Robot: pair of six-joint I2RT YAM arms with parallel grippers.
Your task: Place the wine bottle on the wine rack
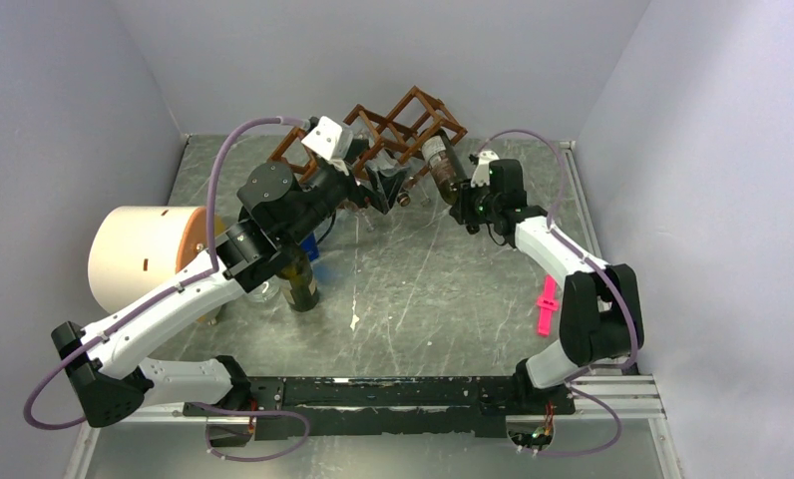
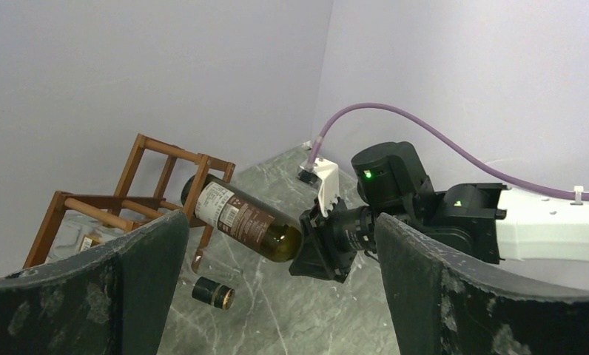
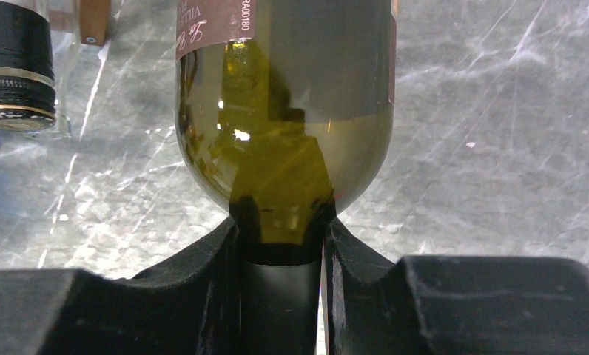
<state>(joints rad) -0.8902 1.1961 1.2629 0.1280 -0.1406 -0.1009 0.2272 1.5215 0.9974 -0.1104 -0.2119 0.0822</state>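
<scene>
Grey marbled table [image 1: 423, 289], lavender walls on three sides. Wine rack [image 1: 398, 125] at far centre. Right gripper [image 3: 280, 248] clamped on the neck of the wine bottle [image 1: 439, 165]; bottle tilted, off the table, base end among the bars at the rack's right end. Left gripper [image 1: 385, 188] spread wide, empty, just near of the rack. Second dark bottle [image 1: 299, 284] upright by left arm.

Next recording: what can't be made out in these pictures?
1. Base of the green glass wine bottle with a brown label: left wrist view, a post of the reddish-brown wooden open-frame rack covers it; right wrist view, cut off by the top edge.
2. Top of the dark standing bottle: top view, under the left arm.
3. Label's wording: cut off in right wrist view, too small elsewhere.
</scene>
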